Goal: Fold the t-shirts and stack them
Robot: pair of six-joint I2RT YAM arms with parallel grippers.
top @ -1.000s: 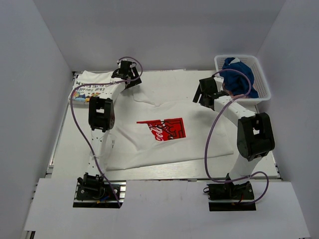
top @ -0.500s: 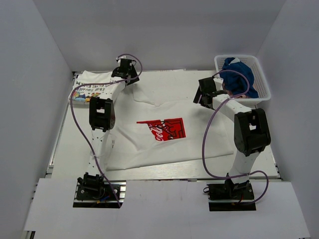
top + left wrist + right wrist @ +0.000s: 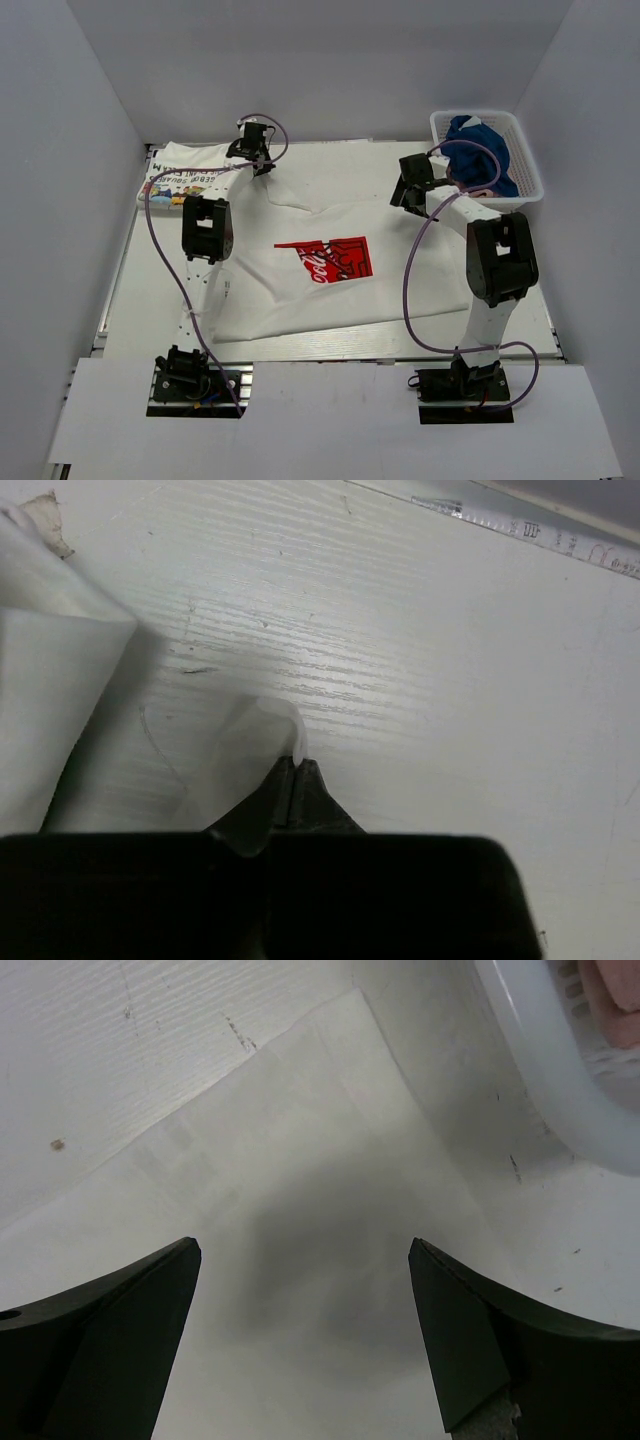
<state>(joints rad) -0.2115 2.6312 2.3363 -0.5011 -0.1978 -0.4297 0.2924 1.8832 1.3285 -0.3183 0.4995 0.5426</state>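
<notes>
Last second: the left tool shut almost in place, the right one sank a little and the right elbow swung in. Red-print tee (image 3: 320, 290) hasn't shifted, flat mid-desk, unfolded. Left tool (image 3: 297, 768) is clenched on a thin white cloth flap (image 3: 250, 742), probably that tee's far-left corner. Right tool (image 3: 302, 1250) is released, straddling the far-right corner beside the basket (image 3: 530, 175). Lettered tee (image 3: 180, 172) sits folded far-left. Looks like a pre-fold grab, half done.

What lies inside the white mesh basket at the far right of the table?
A crumpled blue garment fills the basket, and a pinkish patch shows at its edge. Anything beneath the blue cloth is covered and cannot be seen.
</notes>
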